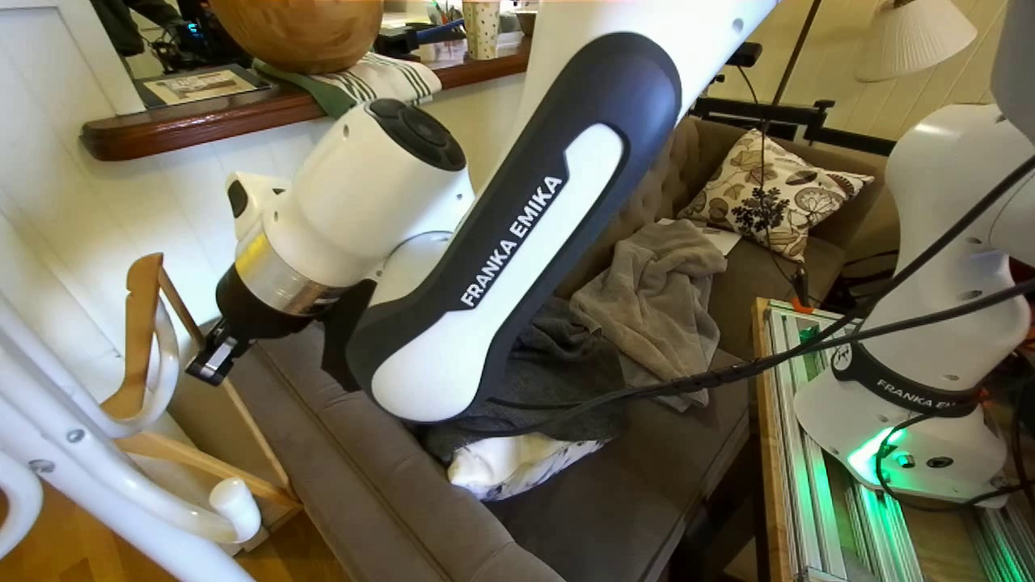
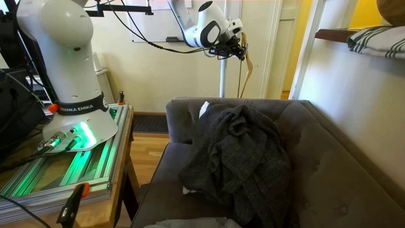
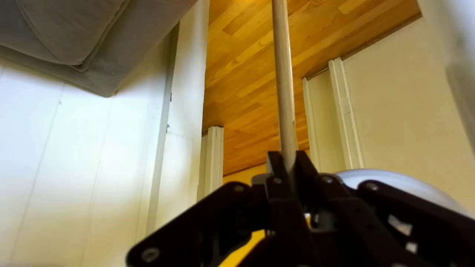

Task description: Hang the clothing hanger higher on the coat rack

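The light-tan wooden clothing hanger (image 1: 142, 339) is tilted beside the coat rack (image 1: 77, 436), a stand of glossy white tubes. Its middle is partly behind a curved hook arm; its metal hook is not visible, so I cannot tell whether it hangs there. My gripper (image 1: 214, 360) is shut on the hanger's straight bar. In the wrist view, the bar (image 3: 284, 81) runs between the fingertips (image 3: 288, 161), and a white tube (image 3: 400, 187) curves at the right. In an exterior view, the gripper (image 2: 242, 52) is at the hanger (image 2: 248, 68), near the rack's white pole (image 2: 223, 77).
A grey-brown sofa (image 1: 647, 485) holds a dark cloth (image 2: 243, 158) and a patterned pillow (image 1: 768, 194). A dark wooden wall shelf (image 1: 194, 129) carries a wooden bowl (image 1: 299, 32) and a striped towel (image 2: 379, 42). Black cables (image 2: 164, 47) run along the arm.
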{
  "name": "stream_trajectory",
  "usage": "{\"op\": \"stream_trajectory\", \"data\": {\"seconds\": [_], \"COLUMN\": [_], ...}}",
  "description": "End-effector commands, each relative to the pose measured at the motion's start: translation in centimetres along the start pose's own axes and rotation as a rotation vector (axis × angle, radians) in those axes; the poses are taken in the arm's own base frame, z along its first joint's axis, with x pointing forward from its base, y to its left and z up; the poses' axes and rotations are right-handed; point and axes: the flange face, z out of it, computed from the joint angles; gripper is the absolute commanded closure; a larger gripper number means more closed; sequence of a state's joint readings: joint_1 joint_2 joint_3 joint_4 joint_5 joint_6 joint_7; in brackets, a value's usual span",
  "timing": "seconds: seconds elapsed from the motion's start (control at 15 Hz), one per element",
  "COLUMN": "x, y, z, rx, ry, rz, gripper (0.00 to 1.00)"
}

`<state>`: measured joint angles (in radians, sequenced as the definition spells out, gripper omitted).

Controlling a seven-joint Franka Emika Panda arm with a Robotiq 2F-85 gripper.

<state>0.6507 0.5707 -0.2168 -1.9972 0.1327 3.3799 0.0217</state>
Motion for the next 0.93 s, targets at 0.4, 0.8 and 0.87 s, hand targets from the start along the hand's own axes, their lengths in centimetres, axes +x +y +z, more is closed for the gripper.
{"op": "stream_trajectory", "data": {"seconds": [0.4,0.8,0.87], "x": [1.0,1.7,1.7], "y": [1.0,3.4,3.8], "z": [-3.5,-6.1,-6.5], "rx": [-0.084,-0.162,-0.173], "ry": [0.194,0.292,0.302], "rz": [-0.022,0.03,0.041], "gripper": [0.97,0.97,0.97]}}
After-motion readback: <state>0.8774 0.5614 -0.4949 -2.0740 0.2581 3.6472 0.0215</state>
